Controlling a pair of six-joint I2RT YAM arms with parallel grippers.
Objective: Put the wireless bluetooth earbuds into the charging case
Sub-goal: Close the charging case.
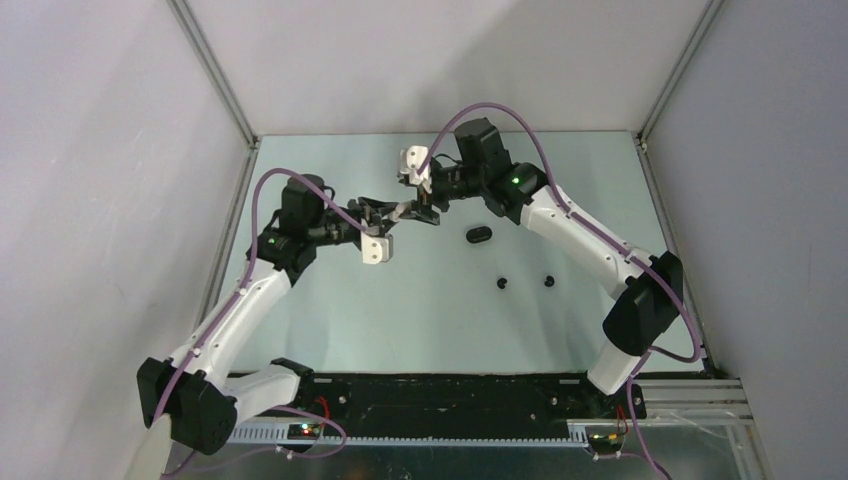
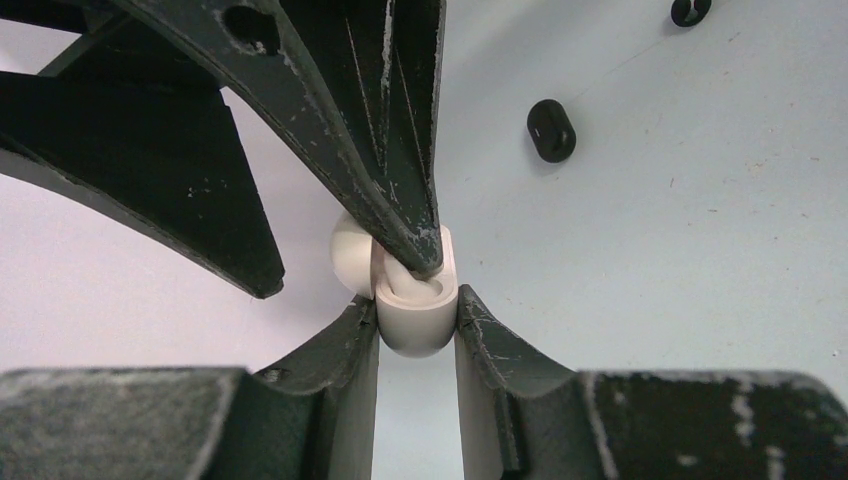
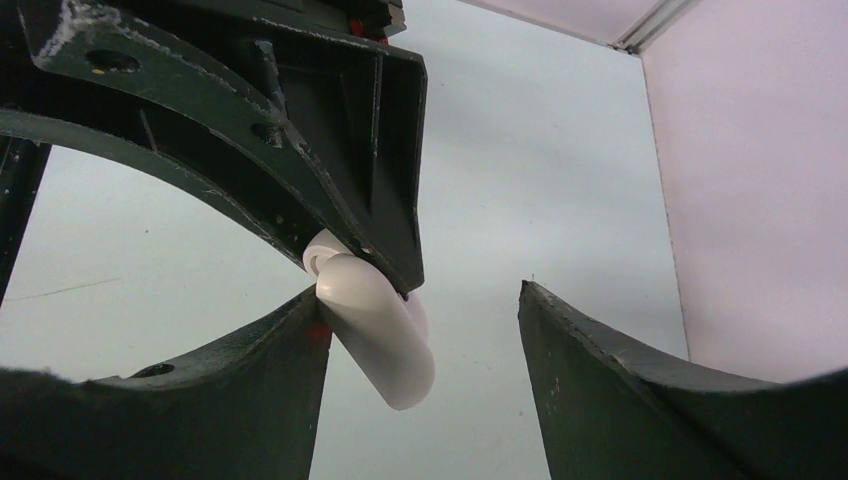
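Observation:
My left gripper (image 2: 418, 306) is shut on a white charging case (image 2: 420, 335), held above the table with its lid (image 2: 348, 255) swung open to the left. A white earbud (image 2: 412, 290) sits in the case's well. One finger of my right gripper (image 2: 425, 245) presses down on that bud. In the right wrist view the right gripper (image 3: 420, 290) stands open; its left finger touches the case (image 3: 385, 345) and its right finger is well apart. Both grippers meet mid-table (image 1: 400, 213) (image 1: 428, 205). Two black earbuds (image 1: 503, 283) (image 1: 549, 279) lie on the table.
A black pill-shaped case (image 1: 480, 235) (image 2: 551, 130) lies on the table right of the grippers. One black bud (image 2: 690, 10) shows at the top edge of the left wrist view. Enclosure walls stand at the left, right and back.

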